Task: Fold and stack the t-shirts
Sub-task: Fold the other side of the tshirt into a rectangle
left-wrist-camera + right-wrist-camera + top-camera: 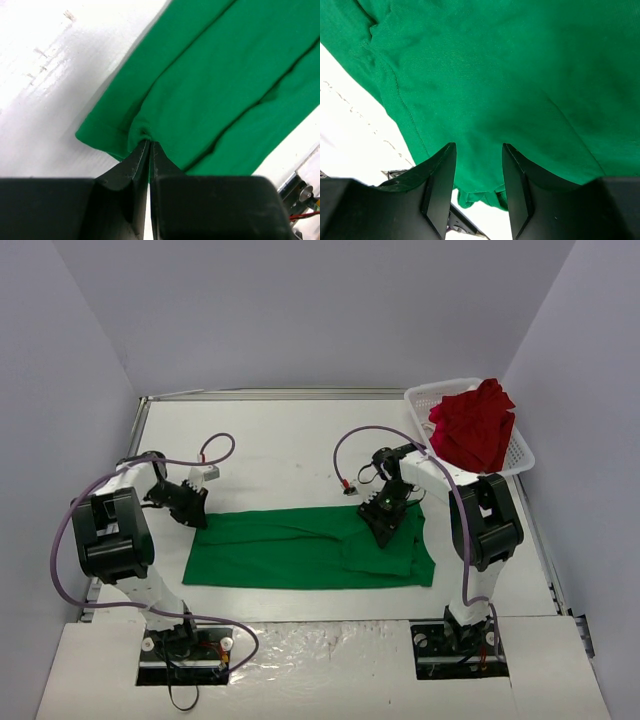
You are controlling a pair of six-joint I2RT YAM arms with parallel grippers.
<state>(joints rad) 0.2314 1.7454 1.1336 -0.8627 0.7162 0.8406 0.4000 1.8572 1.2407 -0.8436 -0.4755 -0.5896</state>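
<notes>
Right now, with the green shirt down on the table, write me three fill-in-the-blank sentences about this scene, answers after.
1. The left gripper is ____ on the edge of the green t-shirt.
2. The right gripper hangs over that shirt with its jaws ____.
3. The red t-shirt sits in the white basket at the far ____ corner of the table.
Missing words: shut; open; right.

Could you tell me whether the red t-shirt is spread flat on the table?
No, the red t-shirt sits crumpled in the white basket, not spread flat.
</notes>
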